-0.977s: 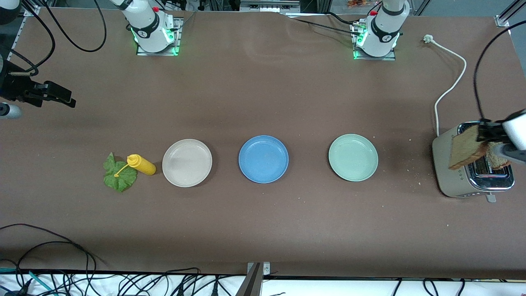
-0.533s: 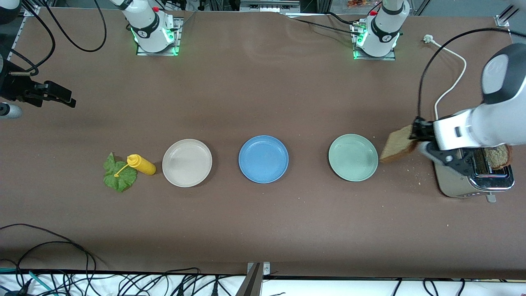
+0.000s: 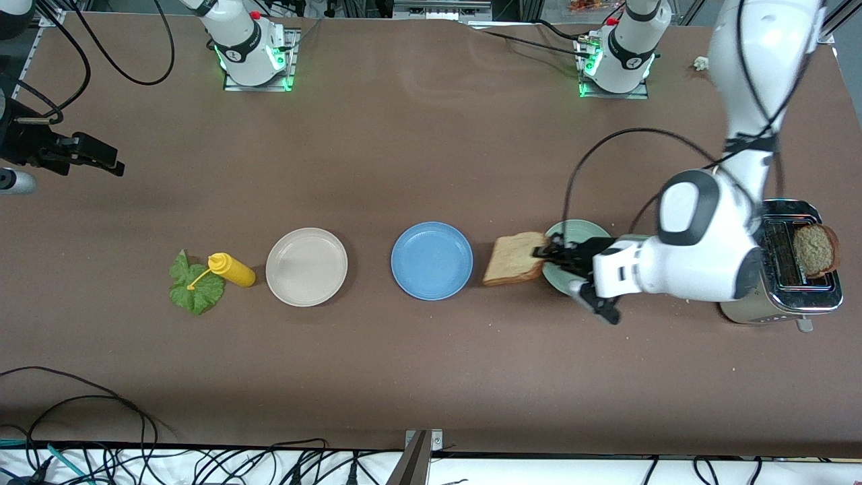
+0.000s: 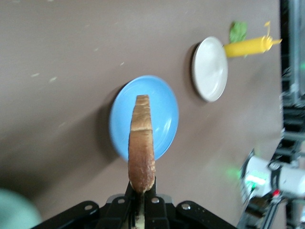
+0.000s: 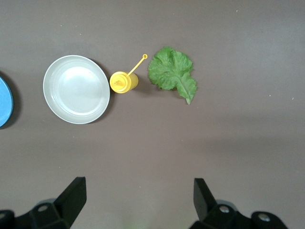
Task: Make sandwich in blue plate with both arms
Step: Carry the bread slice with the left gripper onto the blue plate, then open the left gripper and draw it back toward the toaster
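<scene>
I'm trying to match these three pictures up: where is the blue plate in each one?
Front view: the blue plate is mid-table, between the beige plate and the green one.
Left wrist view: centre, partly hidden by the toast slice.
Right wrist view: only a sliver at the picture's edge.
Shared landmark: the beige plate beside it.

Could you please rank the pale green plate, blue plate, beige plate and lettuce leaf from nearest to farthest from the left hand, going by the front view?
The left hand holds a toast slice.
1. Pale green plate, directly under the hand.
2. Blue plate, mid-table.
3. Beige plate, toward the right arm's end.
4. Lettuce leaf, farthest toward that end.
</scene>
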Controlling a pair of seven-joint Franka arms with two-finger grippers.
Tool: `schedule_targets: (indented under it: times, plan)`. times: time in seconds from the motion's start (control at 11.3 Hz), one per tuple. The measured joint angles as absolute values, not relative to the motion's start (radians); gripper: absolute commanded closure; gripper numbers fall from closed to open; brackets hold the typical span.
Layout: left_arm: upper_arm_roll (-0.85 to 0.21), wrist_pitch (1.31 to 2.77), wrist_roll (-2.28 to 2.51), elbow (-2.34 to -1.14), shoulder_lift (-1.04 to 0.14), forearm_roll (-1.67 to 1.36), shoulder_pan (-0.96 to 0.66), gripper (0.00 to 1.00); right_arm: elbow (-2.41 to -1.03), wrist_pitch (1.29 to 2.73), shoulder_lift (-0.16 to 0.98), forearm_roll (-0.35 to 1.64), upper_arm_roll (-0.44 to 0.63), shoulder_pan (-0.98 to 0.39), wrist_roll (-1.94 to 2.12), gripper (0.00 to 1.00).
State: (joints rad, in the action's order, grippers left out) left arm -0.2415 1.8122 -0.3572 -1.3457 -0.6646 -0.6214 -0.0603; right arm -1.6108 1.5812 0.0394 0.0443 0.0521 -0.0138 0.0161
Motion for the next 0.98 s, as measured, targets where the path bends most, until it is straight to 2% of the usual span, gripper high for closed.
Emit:
schedule_targets:
  times: [0.27,0.62,0.71,0.8,0.89,0.98]
  plan:
    - [-0.242,2.014,-0.356,-1.346,-0.775,-0.846,-0.157,1.00,-1.611,1.581,0.039,0.044,0.052,-0.014,0.016,0.00]
    - [-0.241,2.055,-0.357,-1.371,-0.849,-0.978,-0.203,1.00,-1.611,1.581,0.039,0.044,0.052,-0.014,0.016,0.00]
    - [-0.242,2.055,-0.357,-1.393,-0.854,-0.979,-0.205,0.91,-1.611,1.581,0.039,0.044,0.052,-0.014,0.016,0.00]
    - [-0.242,2.055,-0.357,-1.409,-0.859,-0.979,-0.210,0.35,-1.611,1.581,0.039,0.044,0.052,-0.014,0.016,0.00]
    - [-0.243,2.055,-0.357,-1.420,-0.863,-0.980,-0.218,0.00,-1.611,1.581,0.039,0.044,0.052,-0.014,0.016,0.00]
    - [-0.243,2.055,-0.357,-1.426,-0.868,-0.980,-0.227,0.00,-1.611,1.581,0.039,0.044,0.052,-0.014,0.016,0.00]
